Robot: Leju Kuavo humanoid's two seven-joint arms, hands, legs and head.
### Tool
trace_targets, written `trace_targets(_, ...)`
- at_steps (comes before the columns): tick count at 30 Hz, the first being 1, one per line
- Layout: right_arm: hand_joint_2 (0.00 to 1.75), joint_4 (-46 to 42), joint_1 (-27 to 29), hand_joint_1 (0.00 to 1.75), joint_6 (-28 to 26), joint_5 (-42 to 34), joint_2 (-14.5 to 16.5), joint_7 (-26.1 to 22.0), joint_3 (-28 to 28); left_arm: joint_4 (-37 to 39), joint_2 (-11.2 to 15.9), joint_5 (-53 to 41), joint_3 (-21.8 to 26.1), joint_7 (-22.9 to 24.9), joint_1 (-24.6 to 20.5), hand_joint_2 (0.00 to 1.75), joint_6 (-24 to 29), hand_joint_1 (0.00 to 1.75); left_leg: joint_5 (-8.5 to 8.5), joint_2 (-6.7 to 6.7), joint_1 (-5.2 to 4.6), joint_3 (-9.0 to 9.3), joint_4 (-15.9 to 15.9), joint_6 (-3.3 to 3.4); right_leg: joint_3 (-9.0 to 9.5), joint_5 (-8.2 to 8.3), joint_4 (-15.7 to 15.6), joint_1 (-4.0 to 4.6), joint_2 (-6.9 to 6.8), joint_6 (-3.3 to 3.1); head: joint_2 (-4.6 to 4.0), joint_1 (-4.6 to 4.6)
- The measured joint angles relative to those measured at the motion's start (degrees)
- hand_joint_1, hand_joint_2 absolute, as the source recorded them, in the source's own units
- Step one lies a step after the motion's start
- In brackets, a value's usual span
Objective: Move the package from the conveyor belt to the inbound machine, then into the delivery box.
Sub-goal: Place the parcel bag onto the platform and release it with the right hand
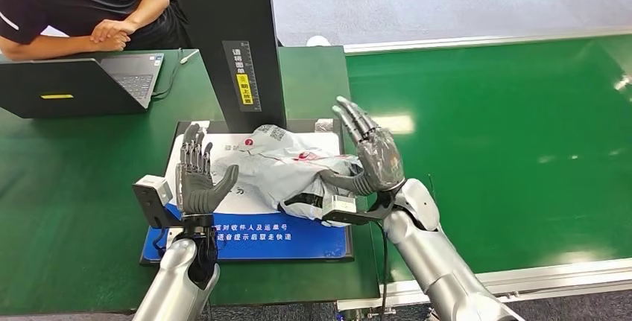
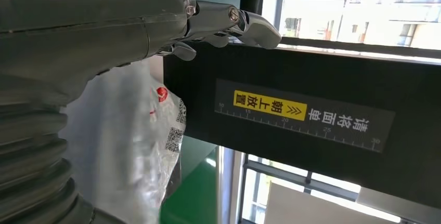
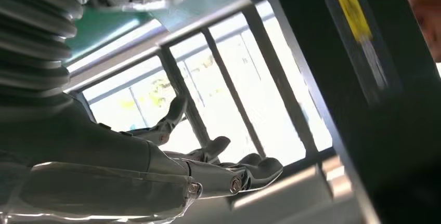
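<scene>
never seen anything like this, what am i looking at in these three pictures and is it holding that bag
This is a humanoid robot with two silver arms and many-fingered hands. The wide picture is taken from its head, looking down at a green table. The other two come from cameras at its wrists, so they look tilted and show each hand from close behind.

On the table a grey plastic package lies on the flat tray of a scanning machine, whose black post rises behind it. The green conveyor belt runs to the right.

The left hand and the right hand stand upright with fingers spread, one on each side of the package. Neither grips it, though the right thumb looks very close to it.

At the far left, a person sits by a laptop.
</scene>
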Motion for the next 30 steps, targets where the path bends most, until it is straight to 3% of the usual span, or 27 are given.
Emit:
trace_targets(6, 0.0, -19.66, 4.41, 0.0, -0.02, -14.04, 0.92, -0.05, -1.66, 1.01, 0.5, 1.57, -1.03, -0.57, -0.15, 1.75, 0.96, 0.0, 0.0, 0.02, -0.01, -0.01, 0.01, 0.0, -0.01, 0.0, 0.0, -0.03, 0.0, 0.0, 0.0, 0.01)
trace_targets(12, 0.0, -26.81, 5.12, 0.0, 1.65, -34.13, -0.73, -0.07, -0.22, 1.83, 0.98, 2.75, -1.32, -0.98, -0.3, 1.75, 1.33, 0.0, 0.01, 0.02, -0.03, 0.01, 0.02, 0.01, 0.01, 0.03, -0.01, -0.04, 0.01, 0.02, 0.0, 0.01)
trace_targets(16, 1.75, -27.42, 4.98, 0.0, 2.81, -37.56, -3.39, -0.09, 1.71, 2.36, 1.2, 2.86, -1.77, -1.1, -0.55, 1.75, 1.44, 0.0, 0.01, 0.03, -0.03, 0.01, 0.02, 0.01, 0.01, 0.06, -0.01, -0.04, 0.03, 0.03, 0.0, 0.01)
trace_targets(21, 1.75, -23.54, 4.31, 0.0, 6.5, -35.78, -6.19, -0.05, 2.42, 2.6, 1.4, 2.82, -2.0, -1.09, -0.55, 1.75, 1.71, 0.0, 0.01, 0.02, -0.03, 0.01, 0.02, 0.0, 0.0, 0.06, -0.01, -0.03, 0.02, 0.02, 0.0, 0.01)
trace_targets(26, 1.75, -25.87, 6.41, 0.0, 1.17, -34.73, -8.23, -0.05, 0.83, 2.57, 1.74, 2.71, -1.99, -0.87, 0.3, 1.75, 1.82, 0.0, 0.0, 0.01, -0.03, 0.0, 0.02, 0.0, -0.01, 0.04, -0.01, -0.03, 0.02, 0.02, 0.0, 0.01)
trace_targets(30, 1.75, -31.43, 9.98, 0.0, 1.13, -30.99, -9.31, 0.57, -3.09, 1.83, 2.05, 2.68, -1.76, -0.61, 1.61, 1.75, 2.25, 0.0, -0.02, 0.01, -0.03, -0.03, 0.01, -0.01, -0.02, 0.01, -0.02, -0.04, 0.01, 0.01, 0.0, 0.01)
